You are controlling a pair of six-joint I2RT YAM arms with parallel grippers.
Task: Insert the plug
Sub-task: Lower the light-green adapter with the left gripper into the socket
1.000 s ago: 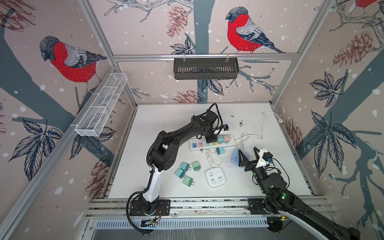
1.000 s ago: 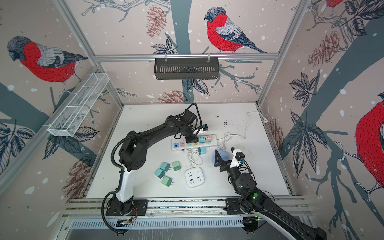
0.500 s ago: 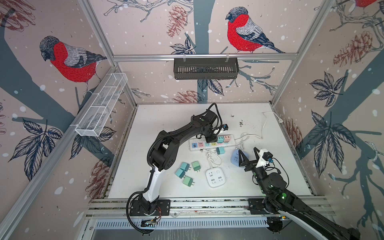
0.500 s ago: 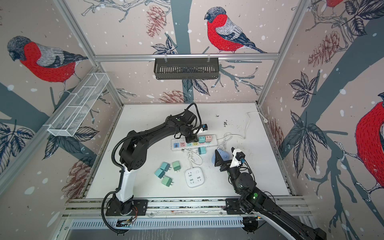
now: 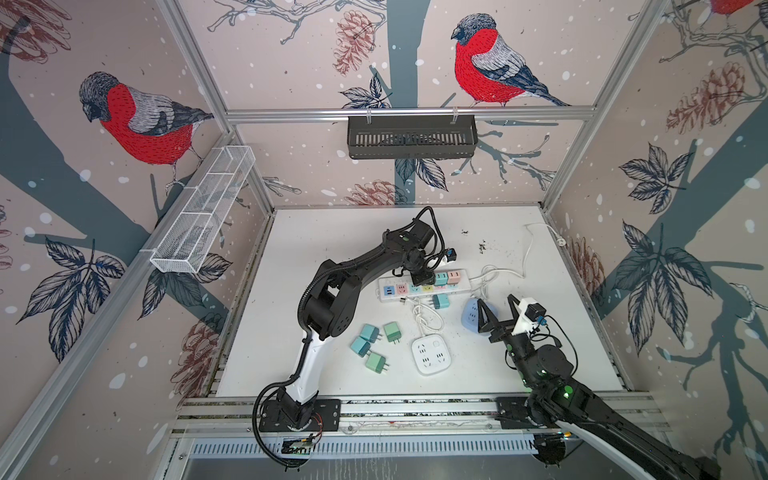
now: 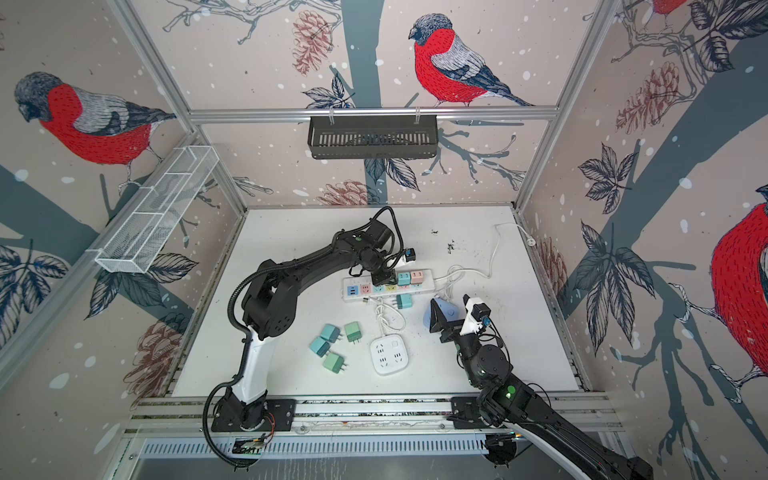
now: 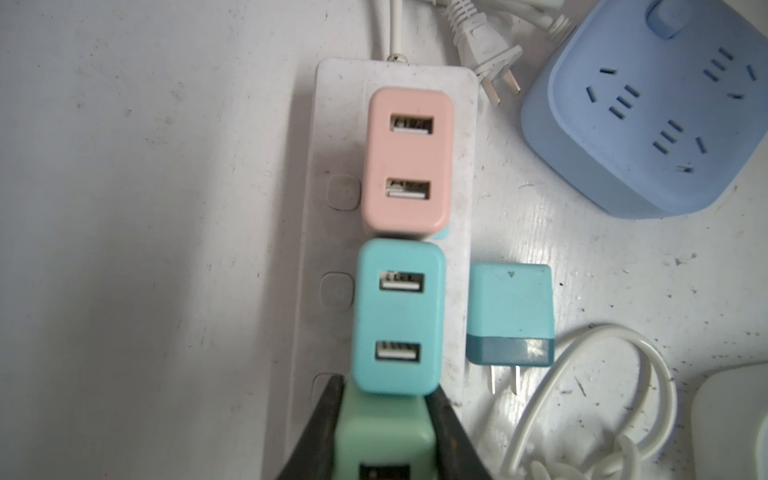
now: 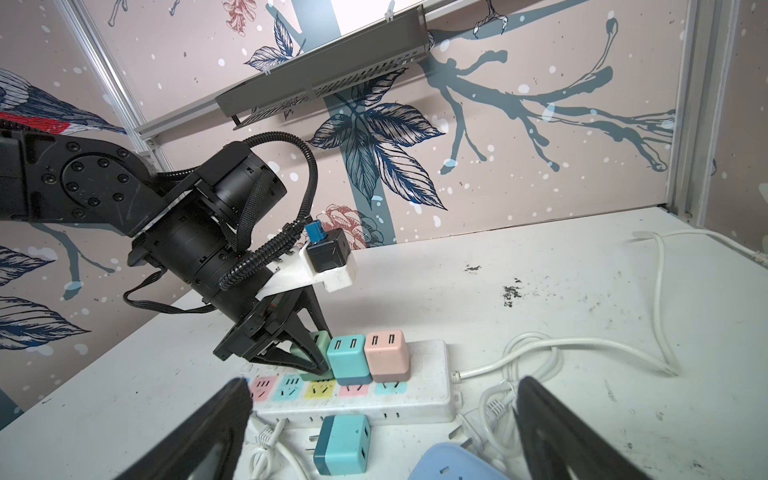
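On the power strip (image 7: 324, 241), your left jaws clamp the green plug (image 7: 384, 436) beside the teal plug (image 7: 397, 316), likely to press it home; your right jaws hang wide, empty.

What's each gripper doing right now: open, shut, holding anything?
Left gripper: closed on the green plug, at the power strip.
Right gripper: open, holding nothing.
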